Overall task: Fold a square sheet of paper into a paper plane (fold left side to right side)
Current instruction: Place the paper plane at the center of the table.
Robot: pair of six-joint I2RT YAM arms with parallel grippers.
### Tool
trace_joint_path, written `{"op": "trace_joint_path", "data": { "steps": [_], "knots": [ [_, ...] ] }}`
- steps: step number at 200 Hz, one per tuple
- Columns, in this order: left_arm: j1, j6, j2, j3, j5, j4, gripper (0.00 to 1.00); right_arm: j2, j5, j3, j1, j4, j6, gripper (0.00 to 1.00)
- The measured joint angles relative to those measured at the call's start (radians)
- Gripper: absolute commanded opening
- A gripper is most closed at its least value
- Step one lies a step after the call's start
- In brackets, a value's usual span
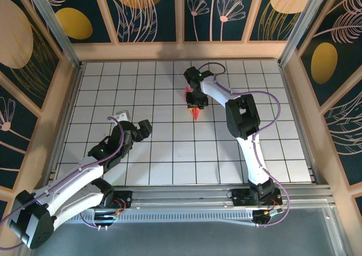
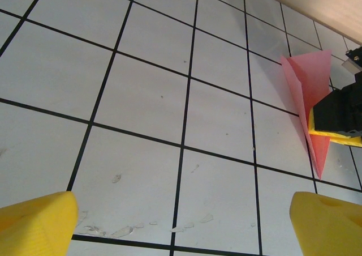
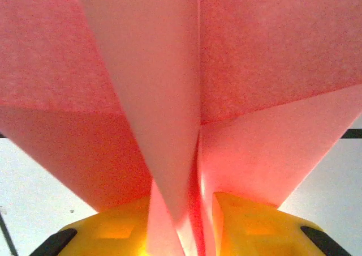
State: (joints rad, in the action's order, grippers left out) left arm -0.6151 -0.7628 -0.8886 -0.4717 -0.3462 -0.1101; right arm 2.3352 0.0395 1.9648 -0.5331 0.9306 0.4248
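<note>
Right gripper (image 3: 189,213) clamped on plane (image 3: 141,86) at centre crease, hiding most of it from above. Left gripper (image 2: 181,225) wide open, well apart.

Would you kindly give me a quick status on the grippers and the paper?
Left gripper open, apart from the paper. Right gripper pinching the folded paper. Nothing in the way.
</note>
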Motion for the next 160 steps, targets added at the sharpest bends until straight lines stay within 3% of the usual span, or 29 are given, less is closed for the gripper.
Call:
{"op": "trace_joint_path", "data": {
  "steps": [97, 160],
  "knots": [
    [0.000, 0.000, -0.011, -0.004, 0.000, 0.000, 0.96, -0.009, 0.014, 0.000, 0.000, -0.008, 0.000, 0.24],
    [0.000, 0.006, -0.016, -0.032, -0.003, -0.001, 0.99, -0.074, -0.003, -0.032, -0.028, -0.008, 0.005, 0.36]
  ]
}}
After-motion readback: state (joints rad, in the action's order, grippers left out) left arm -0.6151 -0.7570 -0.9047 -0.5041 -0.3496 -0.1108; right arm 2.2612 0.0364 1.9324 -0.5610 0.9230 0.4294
